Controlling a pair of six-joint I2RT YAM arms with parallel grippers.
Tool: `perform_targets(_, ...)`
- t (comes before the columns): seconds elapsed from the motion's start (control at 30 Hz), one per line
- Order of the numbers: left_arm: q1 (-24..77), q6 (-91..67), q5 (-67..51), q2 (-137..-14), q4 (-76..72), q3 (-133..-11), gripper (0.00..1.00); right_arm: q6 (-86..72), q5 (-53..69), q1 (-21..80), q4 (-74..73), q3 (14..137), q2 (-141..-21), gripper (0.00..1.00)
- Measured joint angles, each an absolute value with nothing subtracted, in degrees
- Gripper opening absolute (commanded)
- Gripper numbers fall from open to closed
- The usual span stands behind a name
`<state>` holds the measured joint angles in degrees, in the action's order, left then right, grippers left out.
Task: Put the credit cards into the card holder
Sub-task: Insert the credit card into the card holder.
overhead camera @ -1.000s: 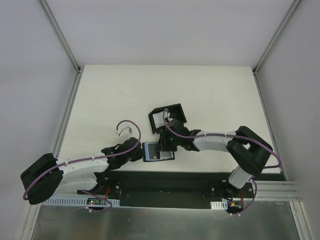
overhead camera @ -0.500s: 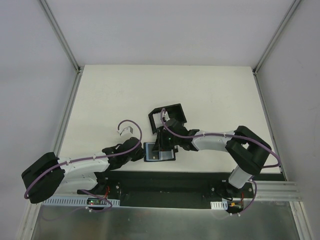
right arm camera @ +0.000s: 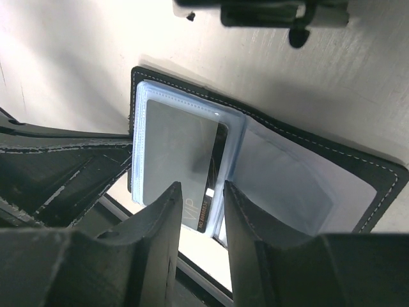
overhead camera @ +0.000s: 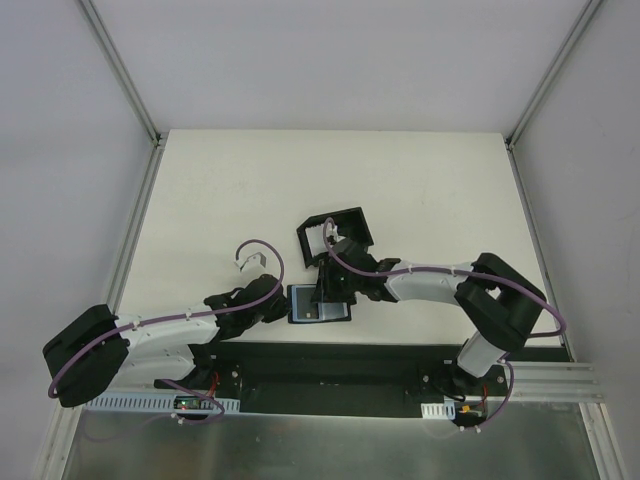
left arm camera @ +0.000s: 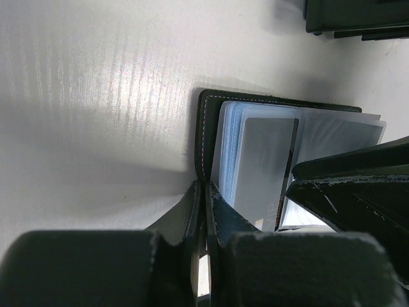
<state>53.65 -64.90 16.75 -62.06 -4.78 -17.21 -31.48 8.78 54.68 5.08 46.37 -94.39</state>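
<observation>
Change since a second ago is slight: the wallet (overhead camera: pixel 305 304) lies open in the same spot at the near edge of the table (overhead camera: pixel 430 190), and the right gripper (right arm camera: pixel 203 193) has stayed in place over it. The left gripper (left arm camera: pixel 203 192) stays clamped on the wallet's left cover edge, its arm stretched low from the left. The right arm reaches in from the right, elbow bent, wrist tipped down. Its jaws stand a narrow gap apart above a grey card (right arm camera: pixel 172 147), which sits fully in the left clear sleeve. A black box (overhead camera: pixel 335 228) stands just behind.
</observation>
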Motion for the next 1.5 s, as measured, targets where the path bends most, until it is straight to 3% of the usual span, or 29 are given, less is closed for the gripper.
perform_targets(0.2, 53.6, -64.6, 16.6, -61.8, -4.6, -17.2, 0.0, -31.5, 9.3, 54.8, 5.3, 46.7, -95.4, 0.32)
perform_targets(0.4, 53.6, -63.5, 16.6, -61.7, -4.3, -17.2, 0.0, -31.2, 9.8, 55.4, 5.2, 48.2, -96.9, 0.16)
perform_targets(0.57, 53.6, -63.2, 16.6, -61.7, -4.1, -17.3, 0.0, -30.7, 9.6, 55.4, 4.6, 48.6, -97.2, 0.15)
perform_targets(0.77, 53.6, -62.5, 16.5, -61.5, -4.0, -17.4, 0.0, -29.9, 8.9, 55.8, 3.8, 49.0, -97.0, 0.34)
perform_targets(0.9, 53.6, -61.6, 15.5, -60.3, -3.8, -17.4, 0.0, -28.4, 7.4, 56.2, 2.0, 49.0, -94.9, 0.4)
perform_targets(1.17, 53.6, -58.4, 12.1, -59.3, -4.1, -17.9, 0.0, -26.4, 3.8, 57.5, -1.3, 49.0, -90.8, 0.47)
perform_targets(1.5, 53.6, -57.3, 10.0, -55.8, -4.2, -18.3, 0.0, -26.7, 0.0, 62.3, -4.4, 52.6, -91.6, 0.49)
